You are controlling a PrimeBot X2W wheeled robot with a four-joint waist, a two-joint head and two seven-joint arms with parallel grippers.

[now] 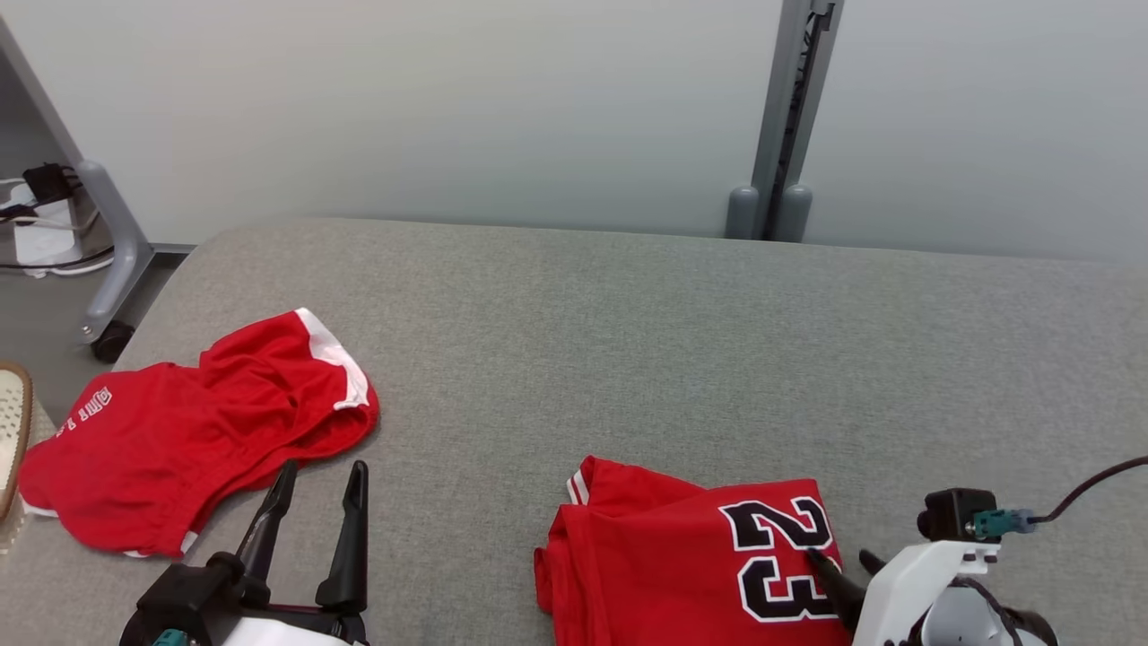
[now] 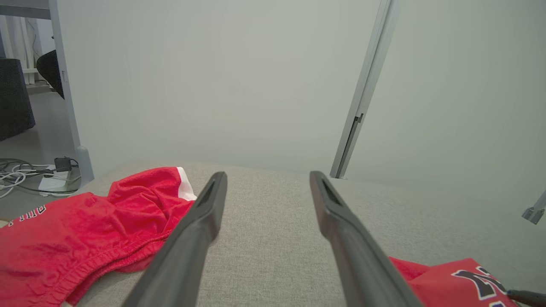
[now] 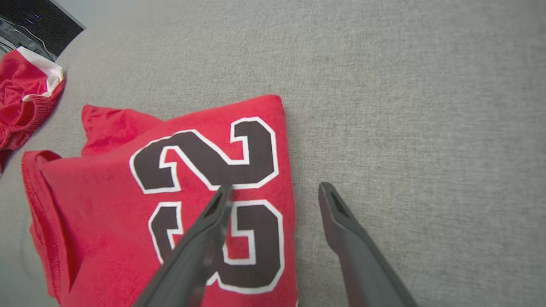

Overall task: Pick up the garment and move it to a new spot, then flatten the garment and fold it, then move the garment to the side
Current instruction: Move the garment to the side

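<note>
A folded red jersey numbered 23 (image 1: 682,556) lay at the near right of the grey fabric desk (image 1: 628,341). The right claw (image 3: 275,187) straddled its right edge, open and empty, likely to pinch it; the left claw (image 1: 323,471) hovered open and empty by crumpled red shorts (image 1: 179,440).

The left pincer (image 1: 324,467) has two long, dark, tapering fingers (image 2: 187,238) on a black housing (image 1: 193,588). The right pincer (image 1: 839,558) has a glossy white shell (image 1: 915,583) behind it, topped by a small black block (image 1: 955,513) with a teal plug (image 1: 994,523) and a thin dark cable (image 1: 1090,484).
</note>
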